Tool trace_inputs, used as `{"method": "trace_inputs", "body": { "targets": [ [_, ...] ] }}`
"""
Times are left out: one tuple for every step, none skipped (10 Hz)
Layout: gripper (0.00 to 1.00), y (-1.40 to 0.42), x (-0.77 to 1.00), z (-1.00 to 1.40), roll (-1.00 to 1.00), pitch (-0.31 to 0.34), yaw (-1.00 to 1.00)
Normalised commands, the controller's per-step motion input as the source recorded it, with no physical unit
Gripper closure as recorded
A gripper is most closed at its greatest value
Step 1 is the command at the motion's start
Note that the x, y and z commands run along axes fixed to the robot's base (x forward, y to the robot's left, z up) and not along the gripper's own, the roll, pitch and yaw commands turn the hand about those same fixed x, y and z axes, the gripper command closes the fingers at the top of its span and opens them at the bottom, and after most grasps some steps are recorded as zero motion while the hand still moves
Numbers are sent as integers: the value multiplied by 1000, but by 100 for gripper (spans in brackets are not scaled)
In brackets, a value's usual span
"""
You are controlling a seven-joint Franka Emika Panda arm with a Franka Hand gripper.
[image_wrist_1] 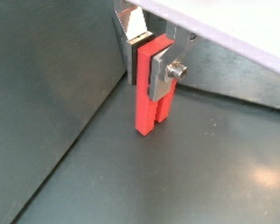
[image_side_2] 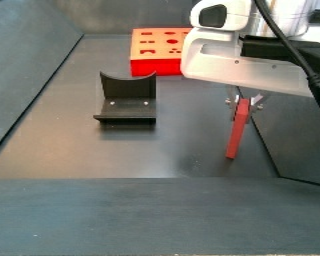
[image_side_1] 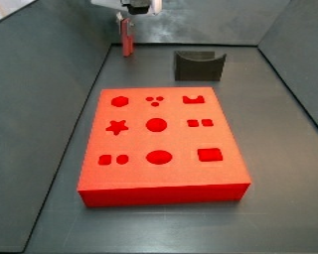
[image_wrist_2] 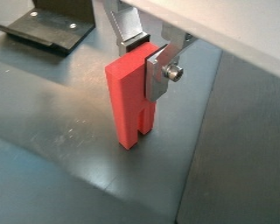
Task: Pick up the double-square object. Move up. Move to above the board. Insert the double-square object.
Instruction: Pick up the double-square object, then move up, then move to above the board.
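Red double-square object [image_wrist_2: 130,101] upright in my gripper [image_wrist_1: 150,66] — silver fingers [image_wrist_2: 161,72] clamped on its upper end, lower end at or just above dark floor; contact unclear. In side view I hang near far wall, object [image_side_1: 126,40] below me, well apart from board [image_side_1: 159,189]. Board lies flat — star, circles, squares cut in top. Dark grey holder [image_side_2: 125,98] stands between board [image_side_2: 157,47] and me, apart from both.

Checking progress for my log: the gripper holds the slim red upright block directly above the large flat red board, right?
Not quite. The gripper does hold the slim red upright block, but beyond the large flat red board, over dark floor, beside the dark grey U-shaped holder, as a side view shows.
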Motion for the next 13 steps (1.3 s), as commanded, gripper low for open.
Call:
{"method": "trace_inputs", "body": {
  "targets": [
    [100,0,0,0,0,0,0],
    [100,0,0,833,0,0,0],
    [100,-2,-1,830,0,2,-1],
    [100,-3,-28,680,19,31,-13],
    [100,-2,-30,593,33,38,-16],
    [100,0,-31,453,52,45,-14],
    [100,2,-29,261,74,57,-6],
    [100,-113,233,1000,216,-94,186],
    [100,-115,240,1000,221,-89,189],
    [100,-112,217,1000,210,-1,137],
    [100,-105,201,1000,173,49,92],
    [100,-93,183,1000,103,96,44],
    [100,-90,174,1000,86,103,34]
  ]
}}
